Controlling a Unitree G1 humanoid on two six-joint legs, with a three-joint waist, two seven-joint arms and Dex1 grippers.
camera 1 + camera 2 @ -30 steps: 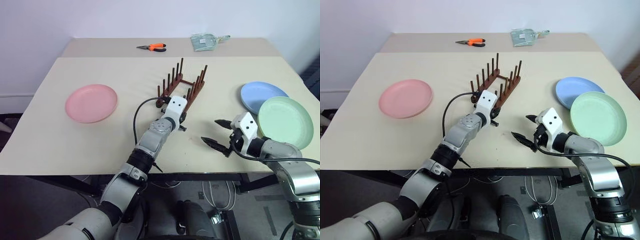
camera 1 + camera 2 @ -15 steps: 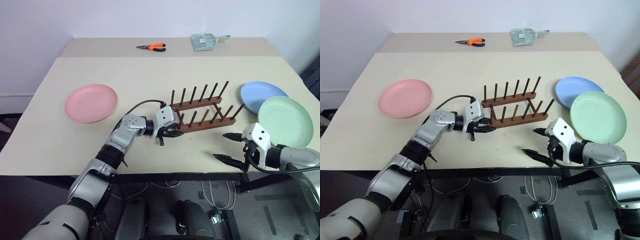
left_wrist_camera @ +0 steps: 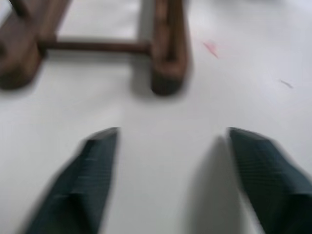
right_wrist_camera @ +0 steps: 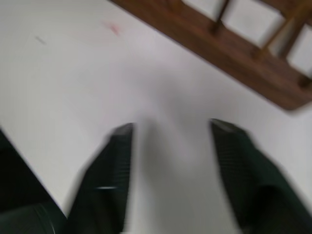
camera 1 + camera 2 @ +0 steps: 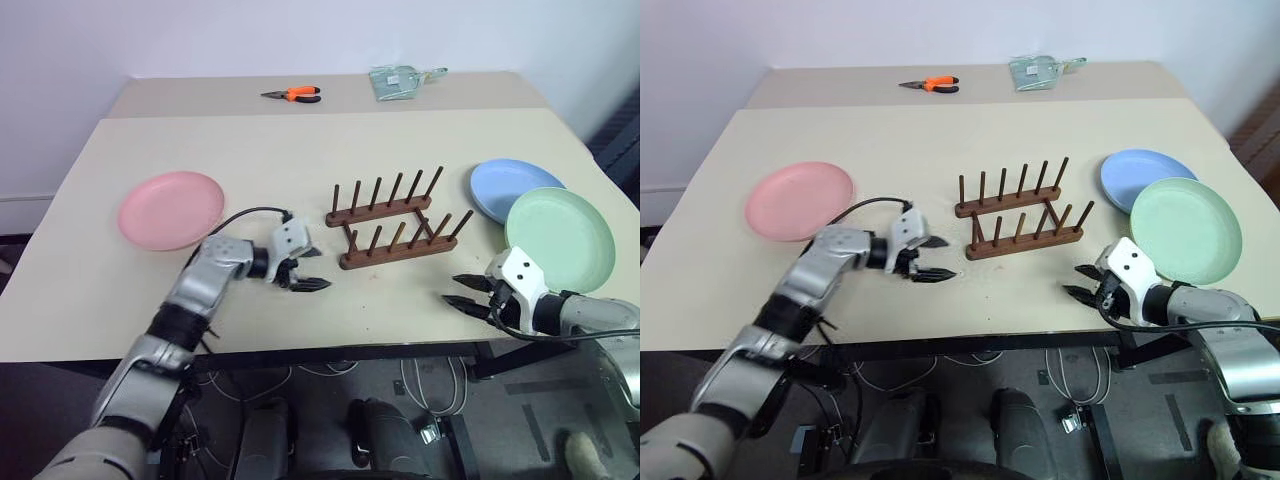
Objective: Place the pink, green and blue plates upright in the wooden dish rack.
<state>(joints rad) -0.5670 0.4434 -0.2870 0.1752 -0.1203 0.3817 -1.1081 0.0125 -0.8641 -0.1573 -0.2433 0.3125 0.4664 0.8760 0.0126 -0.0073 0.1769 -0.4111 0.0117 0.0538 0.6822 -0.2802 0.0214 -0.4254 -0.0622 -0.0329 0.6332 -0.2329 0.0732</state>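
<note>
Small dark brown wooden dish rack (image 5: 392,222) stands empty near the middle of the beige table (image 5: 300,150): two parallel rails, each with a row of thin upright pegs, running across the robot's view. No plate in it yet.

Salmon-pink round plastic plate (image 5: 171,208) lies flat on the table well to the left of the rack. Light blue round plate (image 5: 512,189) lies flat to the right of the rack; pale mint-green round plate (image 5: 560,238) lies just in front of it, overlapping its near edge.

Left gripper (image 5: 306,270) hovers low over the table just left of the rack's near rail, pointing toward it. Fingers spread apart, nothing between them; left wrist view shows bare table between the two black fingertips (image 3: 97,161), rack end beyond.

Right gripper (image 5: 464,291) sits near the front table edge, right of the rack and beside the green plate. Fingers parted by a narrow gap, holding nothing.

Orange-handled pliers (image 5: 293,94) and a greenish packet (image 5: 393,81) lie at the far side of the table
</note>
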